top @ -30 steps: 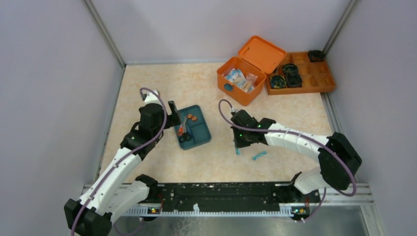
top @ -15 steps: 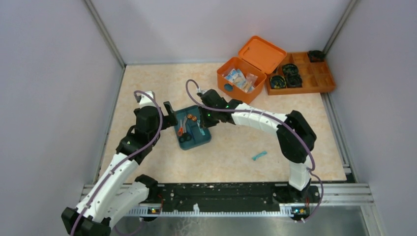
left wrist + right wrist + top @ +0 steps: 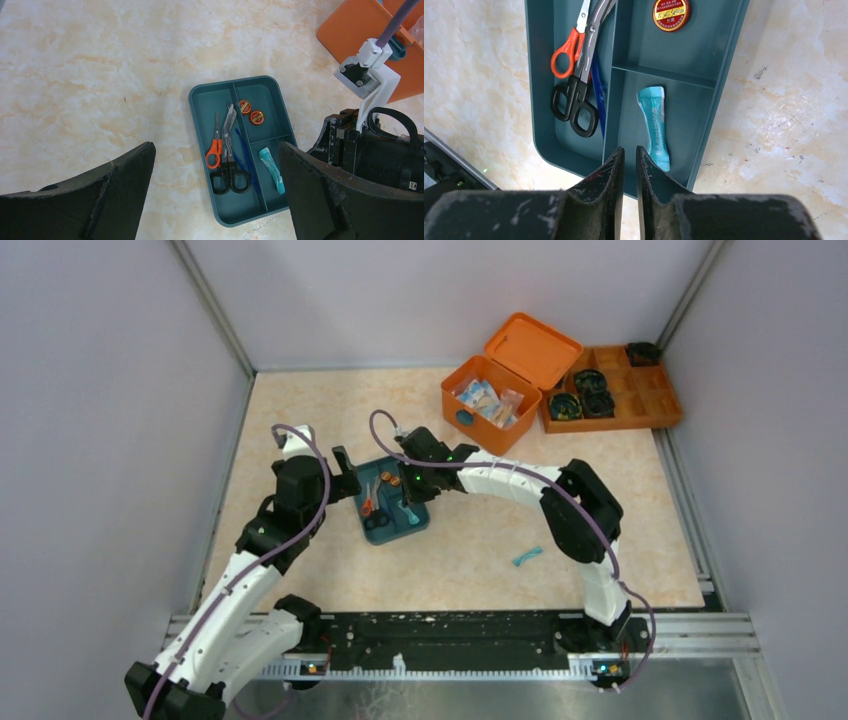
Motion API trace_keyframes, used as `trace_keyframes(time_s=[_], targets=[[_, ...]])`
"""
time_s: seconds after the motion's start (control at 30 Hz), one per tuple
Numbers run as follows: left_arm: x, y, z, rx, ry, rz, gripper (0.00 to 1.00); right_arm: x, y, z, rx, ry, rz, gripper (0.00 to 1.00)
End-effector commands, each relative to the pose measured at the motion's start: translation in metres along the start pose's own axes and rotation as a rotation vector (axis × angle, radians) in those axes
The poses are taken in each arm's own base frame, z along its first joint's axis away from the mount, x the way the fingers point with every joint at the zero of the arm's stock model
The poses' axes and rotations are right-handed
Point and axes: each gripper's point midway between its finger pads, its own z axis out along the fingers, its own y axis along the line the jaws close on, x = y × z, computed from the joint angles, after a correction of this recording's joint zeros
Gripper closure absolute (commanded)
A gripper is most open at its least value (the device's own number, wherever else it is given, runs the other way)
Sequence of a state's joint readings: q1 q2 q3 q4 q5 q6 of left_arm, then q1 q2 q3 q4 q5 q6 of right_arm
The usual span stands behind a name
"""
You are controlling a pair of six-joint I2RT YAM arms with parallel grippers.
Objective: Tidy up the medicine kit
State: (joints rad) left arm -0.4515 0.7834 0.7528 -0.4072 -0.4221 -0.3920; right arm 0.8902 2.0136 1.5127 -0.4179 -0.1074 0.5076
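The right tool (image 3: 629, 150) hangs over the teal tray (image 3: 709, 45), its fingers pinched nearly together on nothing. A teal tube (image 3: 655, 125) lies in the compartment just beyond them. The left tool (image 3: 215, 145) gapes wide and empty beside the tray. The medicine kit (image 3: 488, 405) stands lid-up at the far side of the desk (image 3: 330, 410) — well apart, with bare desk between.

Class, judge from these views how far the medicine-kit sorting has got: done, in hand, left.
Done: scissors, round tins and one teal sachet lie in compartments of the teal tray. In hand: nothing; the right gripper hovers over the tray, fingers almost together, empty. Left: a second sachet lies loose on the table, and the medicine kit stands open with packets inside.
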Motion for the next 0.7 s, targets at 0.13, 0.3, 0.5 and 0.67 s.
trace_keyframes(time_s=[0.13,0.3,0.5,0.67], targets=[[0.005,0.003,0.000,-0.008,0.013,0.003,0.01,-0.016,0.002,-0.034,0.036,-0.086,-0.028,0.81],[0.005,0.001,0.000,0.005,0.009,-0.002,0.01,0.009,-0.041,-0.070,0.170,-0.168,0.081,0.85],[0.008,-0.004,0.003,0.021,0.031,0.004,0.01,0.057,-0.102,-0.125,0.325,-0.318,0.392,0.83],[0.007,-0.004,0.001,0.028,0.021,-0.003,0.01,0.094,-0.142,-0.171,0.453,-0.351,0.512,0.75]])
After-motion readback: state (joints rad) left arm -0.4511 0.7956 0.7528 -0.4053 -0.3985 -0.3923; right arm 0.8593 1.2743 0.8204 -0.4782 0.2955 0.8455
